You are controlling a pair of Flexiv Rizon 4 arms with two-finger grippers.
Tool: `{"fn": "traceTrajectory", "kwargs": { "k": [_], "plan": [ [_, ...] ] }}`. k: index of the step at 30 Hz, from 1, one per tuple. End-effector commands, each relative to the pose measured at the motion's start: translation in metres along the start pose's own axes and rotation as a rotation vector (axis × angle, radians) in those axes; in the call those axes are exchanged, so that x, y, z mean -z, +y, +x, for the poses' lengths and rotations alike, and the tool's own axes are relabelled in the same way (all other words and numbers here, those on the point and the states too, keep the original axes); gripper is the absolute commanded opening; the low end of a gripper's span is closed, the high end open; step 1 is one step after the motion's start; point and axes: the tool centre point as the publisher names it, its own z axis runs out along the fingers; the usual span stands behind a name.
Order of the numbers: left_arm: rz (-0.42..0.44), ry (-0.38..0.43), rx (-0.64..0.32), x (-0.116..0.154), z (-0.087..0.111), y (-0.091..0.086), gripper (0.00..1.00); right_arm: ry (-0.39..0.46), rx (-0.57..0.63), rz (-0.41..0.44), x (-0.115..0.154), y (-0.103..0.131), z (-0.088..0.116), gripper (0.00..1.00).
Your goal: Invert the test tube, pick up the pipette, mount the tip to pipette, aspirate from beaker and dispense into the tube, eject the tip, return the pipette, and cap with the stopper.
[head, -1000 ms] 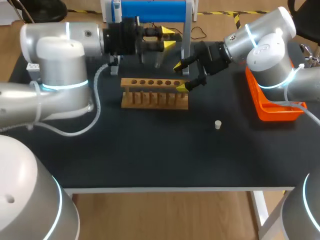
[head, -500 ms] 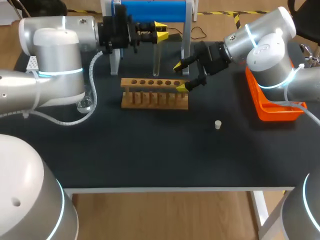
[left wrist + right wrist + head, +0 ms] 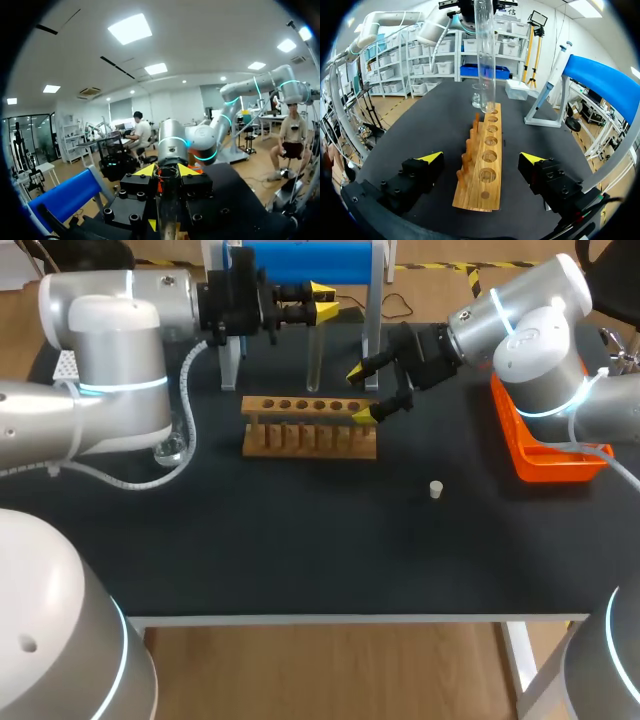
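Straight below the left gripper (image 3: 322, 300), whose fingers clamp its upper part, the test tube (image 3: 315, 352) hangs with its long axis vertical. From there the next move looks like a plain descent into the wooden rack (image 3: 310, 426). Only the right wrist view lines the tube's rounded end up with the farthest hole (image 3: 489, 108). The right gripper (image 3: 481, 159) is spread wide and empty, with the rack's near end between its fingers, untouched.
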Motion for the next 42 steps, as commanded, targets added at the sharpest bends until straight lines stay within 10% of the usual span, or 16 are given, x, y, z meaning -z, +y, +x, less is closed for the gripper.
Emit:
{"fn": "traceTrajectory", "kwargs": {
  "k": [1, 42],
  "plan": [
    [-0.004, -0.001, 0.001, 0.000, 0.000, -0.001, 0.00, 0.001, 0.000, 0.002, 0.001, 0.000, 0.000, 1.00],
    [0.055, 0.058, 0.137, -0.006, -0.023, 0.037, 0.00, 0.001, 0.000, 0.002, 0.001, 0.000, 0.000, 1.00]
  ]
}}
